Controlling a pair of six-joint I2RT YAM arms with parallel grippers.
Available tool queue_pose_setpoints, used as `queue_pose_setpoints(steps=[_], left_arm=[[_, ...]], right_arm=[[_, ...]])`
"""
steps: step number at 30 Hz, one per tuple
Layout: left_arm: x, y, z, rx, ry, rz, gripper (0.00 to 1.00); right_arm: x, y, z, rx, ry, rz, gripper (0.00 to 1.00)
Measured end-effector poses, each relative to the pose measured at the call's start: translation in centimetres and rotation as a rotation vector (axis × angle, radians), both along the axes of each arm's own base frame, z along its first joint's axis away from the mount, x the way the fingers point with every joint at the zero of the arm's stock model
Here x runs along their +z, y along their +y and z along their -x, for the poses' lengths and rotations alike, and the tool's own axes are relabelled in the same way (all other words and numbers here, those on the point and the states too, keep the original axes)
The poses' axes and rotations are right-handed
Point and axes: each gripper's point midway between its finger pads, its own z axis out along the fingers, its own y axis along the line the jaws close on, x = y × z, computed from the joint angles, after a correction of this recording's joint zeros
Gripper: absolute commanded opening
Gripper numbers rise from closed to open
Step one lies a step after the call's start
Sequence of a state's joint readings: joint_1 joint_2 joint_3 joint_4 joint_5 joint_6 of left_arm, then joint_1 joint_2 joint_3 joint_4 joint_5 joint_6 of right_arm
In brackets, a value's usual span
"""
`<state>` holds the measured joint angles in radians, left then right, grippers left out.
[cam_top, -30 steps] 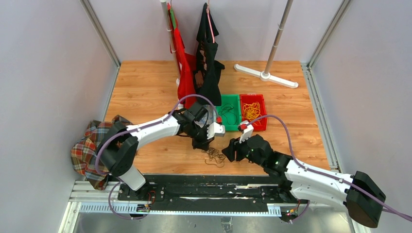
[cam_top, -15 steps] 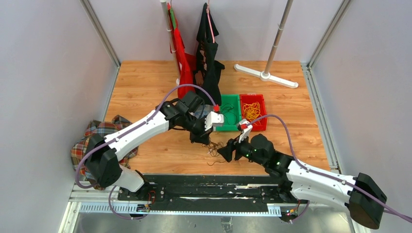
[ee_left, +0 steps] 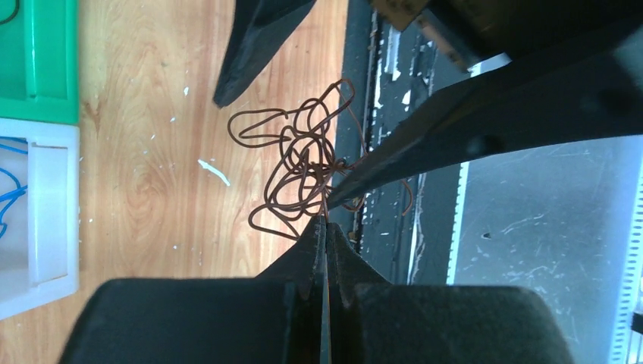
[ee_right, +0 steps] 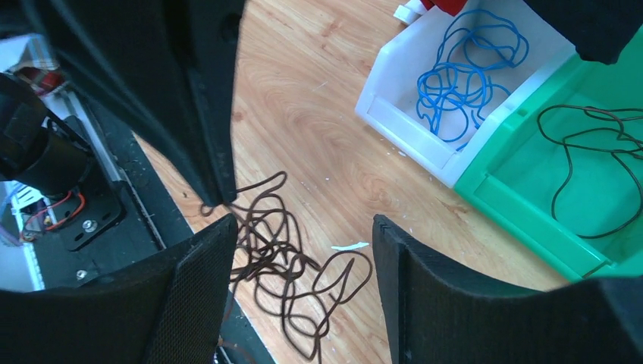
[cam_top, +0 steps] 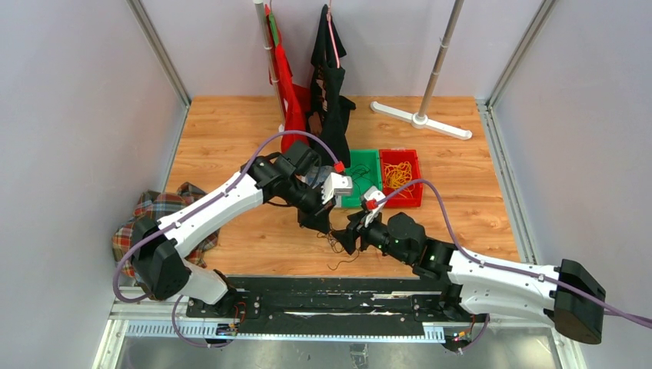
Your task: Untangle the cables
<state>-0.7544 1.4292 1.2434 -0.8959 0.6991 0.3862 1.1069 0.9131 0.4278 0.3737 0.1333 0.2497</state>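
**A:** How is the left arm posed?

**B:** It's stretched forward over the desk (cam_top: 231,138) with the wrist bent down. The left end effector (ee_left: 327,227) is pinched tight on a strand of the brown cable tangle (ee_left: 299,171).

**A:** And the right arm?

**B:** It reaches in low from the right. The right end effector (ee_right: 302,227) is spread wide, and the tangle sits between its fingers near the desk's near edge.

On the table (cam_top: 231,146), 3 bins stand in 1 row. The left bin (ee_right: 413,140) has a looped cable (ee_right: 462,76) in it, the middle bin (ee_right: 523,216) a second cable (ee_right: 599,163), and the right bin (cam_top: 400,153) a heap of cables (cam_top: 397,177). In front of them, over the table's near edge, the tangled bundle (ee_left: 303,174) hangs from the left gripper (ee_left: 326,227), between the spread fingers of the right gripper (ee_right: 302,227).
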Motion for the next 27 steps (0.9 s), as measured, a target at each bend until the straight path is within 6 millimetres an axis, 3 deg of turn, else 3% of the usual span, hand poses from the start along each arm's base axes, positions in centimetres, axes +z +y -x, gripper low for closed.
queue_pose_setpoints(steps=[5,12,20,24,27], left_arm=[[2.0,-0.3,0.8,-0.016,0.024,0.045,0.01],[4.5,-0.8,2.5,-0.068,0.095,0.118,0.01],[6.1,-0.9,3.9,-0.109,0.155,0.164,0.01],[7.2,-0.7,3.5,-0.106,0.133,0.171,0.01],[8.7,-0.6,2.2,-0.078,0.075,0.185,0.01]], right_arm=[[-0.8,0.2,-0.4,-0.012,-0.012,0.039,0.59],[-0.1,0.1,-1.8,-0.104,-0.078,0.038,0.56],[-0.3,0.1,-2.1,-0.139,-0.070,0.009,0.30],[-2.6,-1.8,-1.4,-0.166,-0.020,0.011,0.14],[-4.2,-3.5,-0.9,-0.196,0.016,0.011,0.01]])
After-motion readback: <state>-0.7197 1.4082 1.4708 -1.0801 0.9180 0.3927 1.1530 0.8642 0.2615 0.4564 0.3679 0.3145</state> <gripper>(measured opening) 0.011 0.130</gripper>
